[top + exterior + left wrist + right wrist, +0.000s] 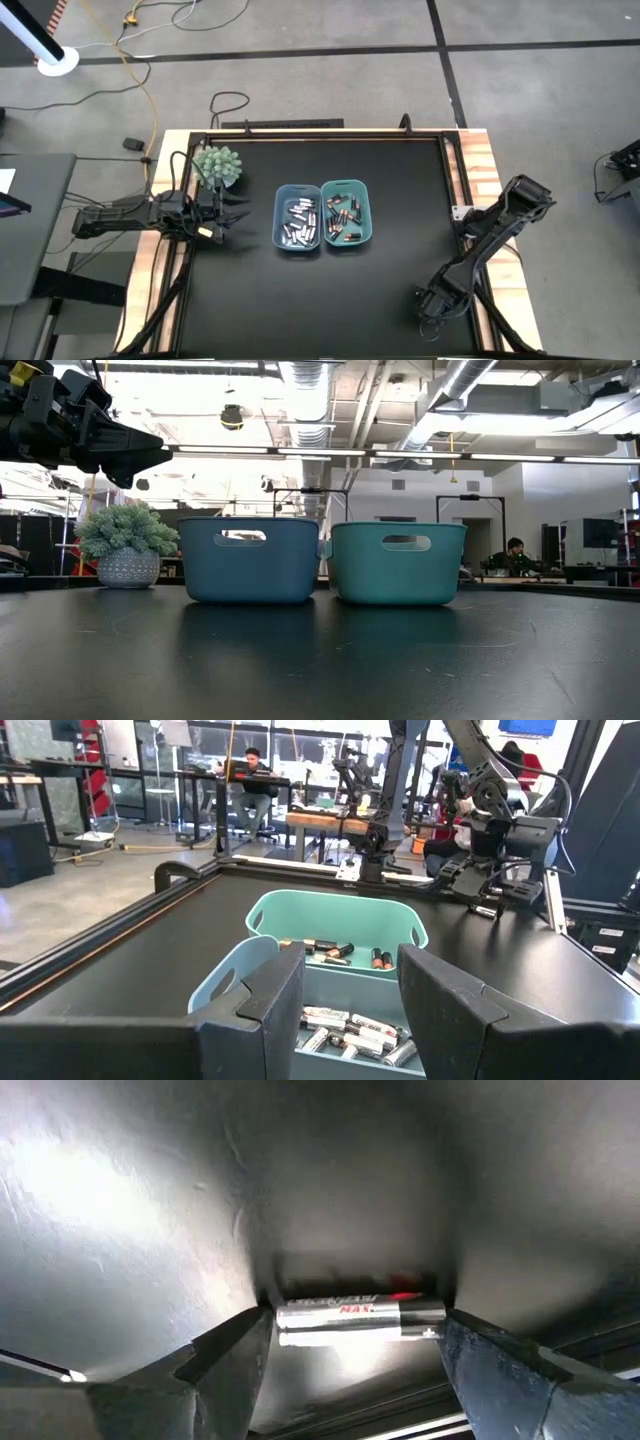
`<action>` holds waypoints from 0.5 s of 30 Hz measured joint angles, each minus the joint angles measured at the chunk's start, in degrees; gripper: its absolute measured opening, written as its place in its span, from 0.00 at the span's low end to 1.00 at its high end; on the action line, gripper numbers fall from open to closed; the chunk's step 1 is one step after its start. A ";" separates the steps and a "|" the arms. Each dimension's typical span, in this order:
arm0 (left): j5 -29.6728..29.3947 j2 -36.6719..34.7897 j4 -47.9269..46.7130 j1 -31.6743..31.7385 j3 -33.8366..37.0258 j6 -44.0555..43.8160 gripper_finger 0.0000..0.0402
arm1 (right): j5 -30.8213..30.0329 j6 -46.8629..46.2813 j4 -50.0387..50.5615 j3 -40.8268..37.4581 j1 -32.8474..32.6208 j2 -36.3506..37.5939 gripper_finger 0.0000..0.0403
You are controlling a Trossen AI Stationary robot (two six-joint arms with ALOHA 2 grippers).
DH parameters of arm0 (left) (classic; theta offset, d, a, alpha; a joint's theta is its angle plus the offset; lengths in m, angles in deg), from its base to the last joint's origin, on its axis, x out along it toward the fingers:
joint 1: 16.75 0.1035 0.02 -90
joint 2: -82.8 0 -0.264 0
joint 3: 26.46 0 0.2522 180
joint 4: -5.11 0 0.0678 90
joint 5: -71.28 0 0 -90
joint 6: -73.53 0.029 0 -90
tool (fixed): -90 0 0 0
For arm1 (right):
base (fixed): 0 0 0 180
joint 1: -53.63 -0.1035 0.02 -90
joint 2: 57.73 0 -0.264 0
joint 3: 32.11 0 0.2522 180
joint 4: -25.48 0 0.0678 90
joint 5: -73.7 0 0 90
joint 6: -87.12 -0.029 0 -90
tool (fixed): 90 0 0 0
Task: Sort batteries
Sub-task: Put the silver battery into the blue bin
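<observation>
Grey concrete floor with trailing cables surrounds a black counter point(330, 290) framed in pale wood, and the level view looks past it into a workshop with ceiling ducts, where a person sits at a desk far behind. Two bins stand side by side and touching at the middle of the counter: a blue bin point(298, 218) on the left arm's side and a teal bin point(347, 213) on the right arm's side. Both hold batteries point(299, 222), silvery-white ones lying in the blue bin and dark ones with coppery ends in the teal bin point(338, 925). A small potted plant point(218, 165) sits near the counter's left edge, toward the far side. The left arm reaches in over that left edge, and its left claw point(232, 213) hangs above the counter just beside the plant, pointing at the blue bin, its fingers apart with nothing between them. The right arm bends down over the near right corner, where the right claw point(432, 303) is lowered to the surface. Its fingers stand spread on either side of one silvery battery point(358, 1316) lying flat on the counter, each tip just beside an end of it; whether they touch it is unclear.
</observation>
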State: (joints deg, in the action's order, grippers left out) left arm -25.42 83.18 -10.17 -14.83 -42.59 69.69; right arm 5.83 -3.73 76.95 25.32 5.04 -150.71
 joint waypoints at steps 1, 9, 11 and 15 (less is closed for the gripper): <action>0.00 -0.01 0.00 0.01 0.00 0.00 0.39 | 0.11 -0.06 -0.06 -0.03 0.45 -0.01 0.77; 0.00 0.00 0.00 0.02 0.00 0.00 0.39 | 0.11 -1.84 -0.52 -0.03 2.40 -0.03 0.77; 0.00 -0.02 0.00 0.02 0.00 0.00 0.39 | 0.08 -2.92 -0.68 -0.02 2.44 -0.01 0.77; 0.00 -0.02 0.00 0.02 0.00 0.00 0.39 | 0.03 -2.94 -0.71 0.04 1.85 -0.01 0.77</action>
State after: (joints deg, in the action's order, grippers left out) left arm -25.42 83.16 -10.17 -14.82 -42.59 69.69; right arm 5.86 -6.66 76.23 25.35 6.89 -150.72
